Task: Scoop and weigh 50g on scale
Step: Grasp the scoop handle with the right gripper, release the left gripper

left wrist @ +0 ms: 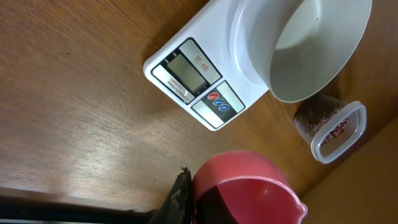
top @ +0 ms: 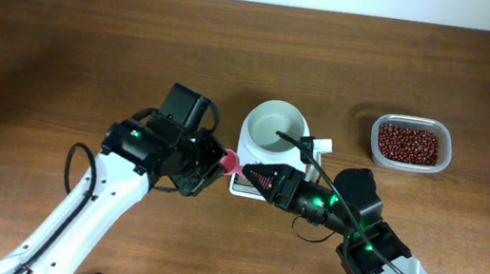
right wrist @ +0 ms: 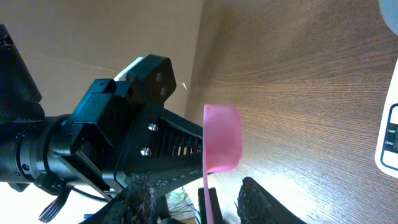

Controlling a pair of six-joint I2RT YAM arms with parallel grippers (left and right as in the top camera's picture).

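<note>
The white scale (top: 241, 182) stands mid-table with an empty round white bowl (top: 277, 126) on top. Its grey display (left wrist: 189, 70) and small buttons show in the left wrist view. The beans (top: 407, 144) lie in a clear tub (top: 442, 165) to the right. My left gripper (top: 214, 164) is shut on the pink spoon (top: 230, 161), whose scoop (left wrist: 249, 190) is empty. One dark finger (left wrist: 177, 202) sits against it. My right gripper (top: 254, 175) faces it. Its fingers (right wrist: 258, 199) stand open on either side of the spoon's handle (right wrist: 207, 196), with gaps showing.
Both arms meet just left of the scale's front corner. The bean tub (left wrist: 336, 130) sits close to the scale's right side. Bare wooden tabletop (top: 66, 45) stretches to the left and back.
</note>
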